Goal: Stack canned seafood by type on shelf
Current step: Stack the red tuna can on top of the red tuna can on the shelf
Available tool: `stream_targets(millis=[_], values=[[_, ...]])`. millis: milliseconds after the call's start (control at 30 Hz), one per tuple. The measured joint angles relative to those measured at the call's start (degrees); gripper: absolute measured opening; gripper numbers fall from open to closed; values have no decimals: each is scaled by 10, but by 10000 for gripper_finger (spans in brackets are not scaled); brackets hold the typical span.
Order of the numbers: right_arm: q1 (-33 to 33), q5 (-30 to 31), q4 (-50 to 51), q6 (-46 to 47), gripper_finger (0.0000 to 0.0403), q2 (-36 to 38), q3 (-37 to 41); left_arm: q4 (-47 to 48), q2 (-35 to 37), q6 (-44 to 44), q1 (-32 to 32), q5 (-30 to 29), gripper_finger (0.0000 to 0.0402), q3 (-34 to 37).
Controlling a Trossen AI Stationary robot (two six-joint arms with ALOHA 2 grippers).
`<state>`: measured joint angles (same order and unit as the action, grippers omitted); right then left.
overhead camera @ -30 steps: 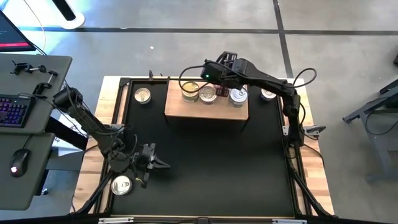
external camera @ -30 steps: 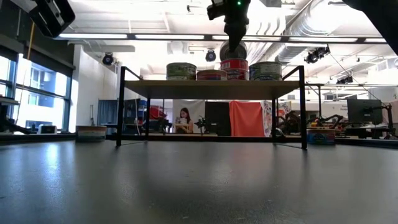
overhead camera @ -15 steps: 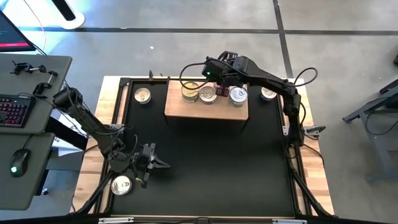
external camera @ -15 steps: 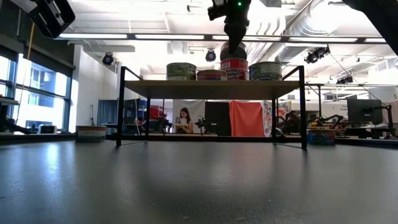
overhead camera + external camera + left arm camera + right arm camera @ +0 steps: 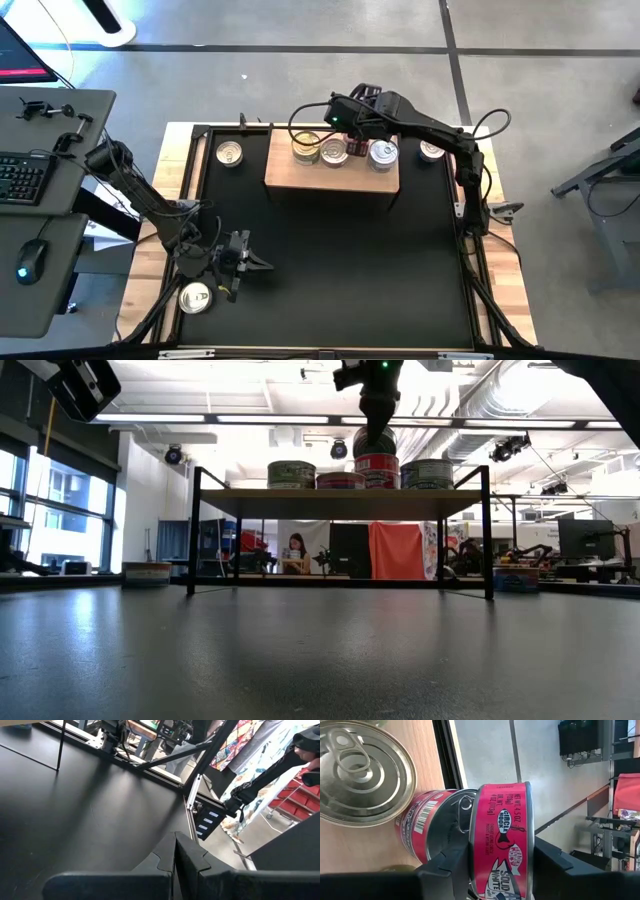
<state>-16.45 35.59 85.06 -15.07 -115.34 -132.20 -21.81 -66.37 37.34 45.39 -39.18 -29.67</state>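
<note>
right gripper clamped on a red tin, turned on edge between the fingers, directly above another red tin already standing on the shelf; seen from the table-top camera, held tin just over the lower red one, too close to tell whether touching yet; from above, gripper at the shelf's far edge, toward its right end.

on the shelf also: a gold-lidded tin at the left end, a silver one beside it, a silver one at the right end; off the shelf, three strays: one on the mat by the table's far-left corner, one just past the shelf's right end, one near the front-left corner.

left gripper idle over the mat near its left edge, fingers pressed together, empty.

probably a stiff, fairly light tin, smooth metal wall, likely slippery; best held across the side wall as here, never by the lid ring; needs squaring flat to the lower lid before release, otherwise likely to slide off.
</note>
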Motion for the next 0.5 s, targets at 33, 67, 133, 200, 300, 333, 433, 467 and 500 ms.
stream_targets(millis=[33,67,133,200,300,333,433,467,500], values=[[0,-2,0,1,152,0,0,1,0,0,0,0,0,0],[1,-4,0,5,156,0,0,2,0,0,0,0,0,0],[1,-10,1,15,170,0,0,4,0,0,0,0,0,0],[1,-14,4,22,190,-1,0,4,0,0,0,0,0,0],[1,-13,14,28,222,-1,0,6,0,0,0,0,0,0],[1,-13,19,32,232,-1,0,6,0,0,0,0,0,0],[3,-17,33,39,254,-1,0,6,0,0,0,0,0,0],[4,-23,37,39,258,-1,0,6,0,0,0,0,0,0],[4,-29,40,39,261,-1,0,6,0,0,0,0,0,0]])
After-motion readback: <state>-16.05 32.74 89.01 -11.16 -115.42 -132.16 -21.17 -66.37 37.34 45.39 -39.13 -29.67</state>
